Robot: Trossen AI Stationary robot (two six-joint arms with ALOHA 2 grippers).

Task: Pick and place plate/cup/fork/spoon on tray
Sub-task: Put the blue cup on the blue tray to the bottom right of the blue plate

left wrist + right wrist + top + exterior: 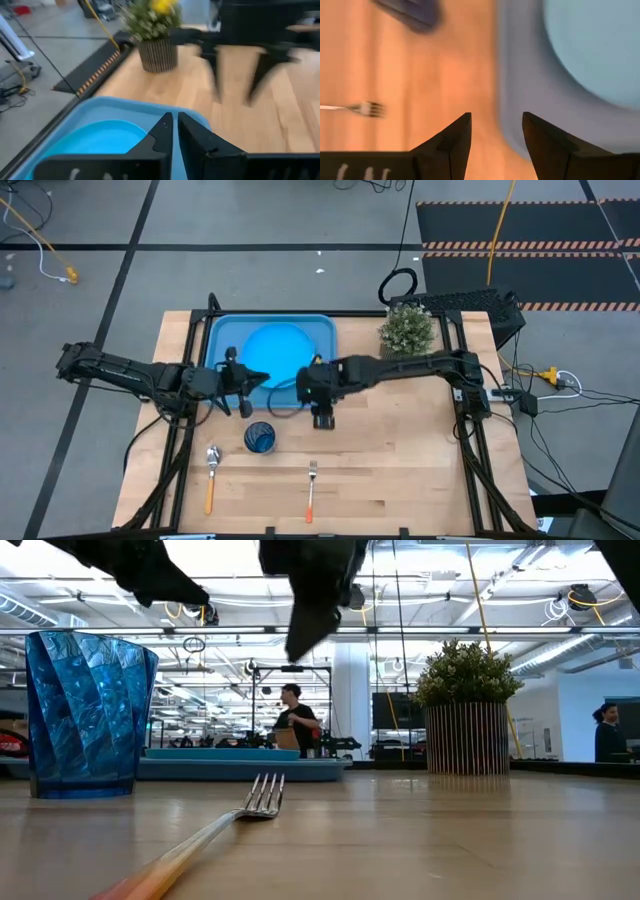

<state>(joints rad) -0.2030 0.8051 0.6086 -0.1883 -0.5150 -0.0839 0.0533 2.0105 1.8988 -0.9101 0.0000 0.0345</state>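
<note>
Fork (312, 488) and spoon (211, 476) lie nearest me on the pale wooden counter (400, 460), well apart, both with silver heads pointing toward the tray and slim orange handles toward the front edge; neither has been picked up yet, I'd say. From counter height the fork's tines curl up slightly off the wood, which should give a claw something to catch.

Just beyond the spoon stands the cup (259, 437), upright, a faceted translucent dark-blue tumbler, not on the tray so far.

Above the counter, just past the cup, hang both arms. The right claw (322, 420) points down at bare wood beside the tray's near edge, its two fingers apart with nothing between them. The left claw (237, 386) hovers over the plate, fingers nearly together and empty.

Farther back sits the tray (325, 330), smooth light-blue plastic with rounded corners and a raised rim, and the round bright-blue plate (280, 345) rests flat inside it, so that part looks done.

A small potted plant (407, 330) in a ribbed holder stands beside the tray's far right corner.
</note>
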